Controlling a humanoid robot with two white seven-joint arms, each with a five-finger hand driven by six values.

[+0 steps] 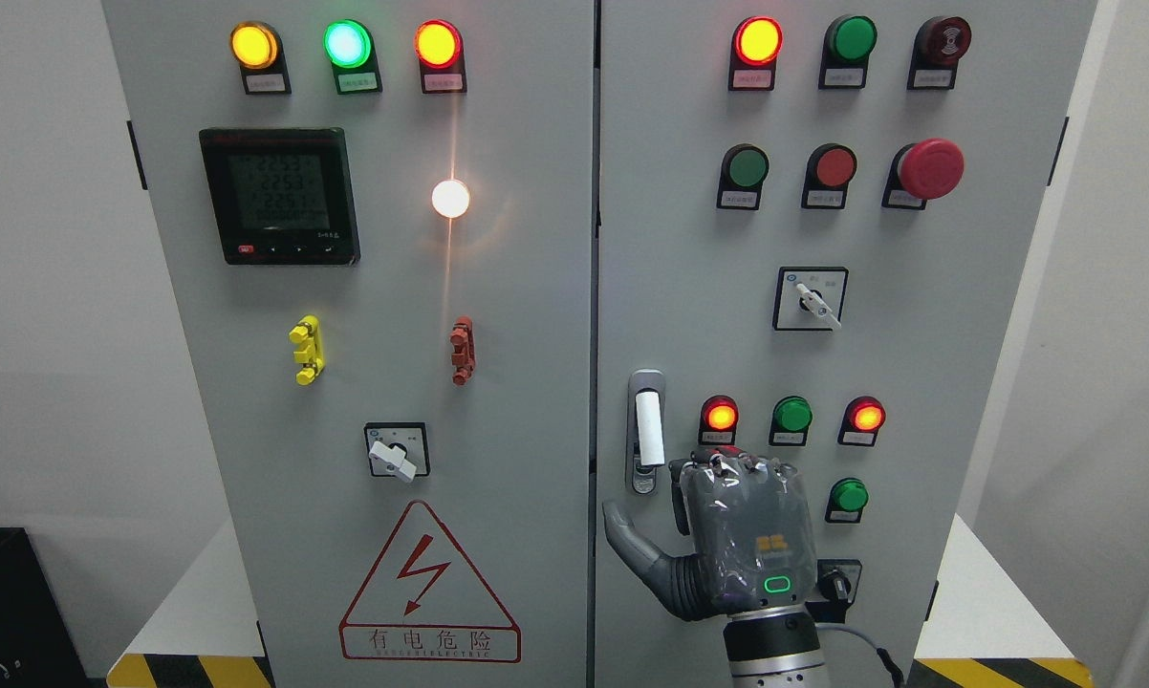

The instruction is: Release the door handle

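head view faces the cabinet doors [594, 287] squarely, close up.

Door handle [647, 432]: vertical swing-type cabinet handle, grey metal oval escutcheon with a white lever bar in its upper-middle part. Small round lock cylinder at the bottom of the plate, around the lowest end. Mounted upright on the right door [823, 334] of the grey electrical cabinet, close to that door's left edge, just right of the centre seam between the two doors, at lower-mid height. White lever sits at a slight slant to the plate; whether it lies fully flush cannot be told from this front view. Door looks shut, seam narrow and even.
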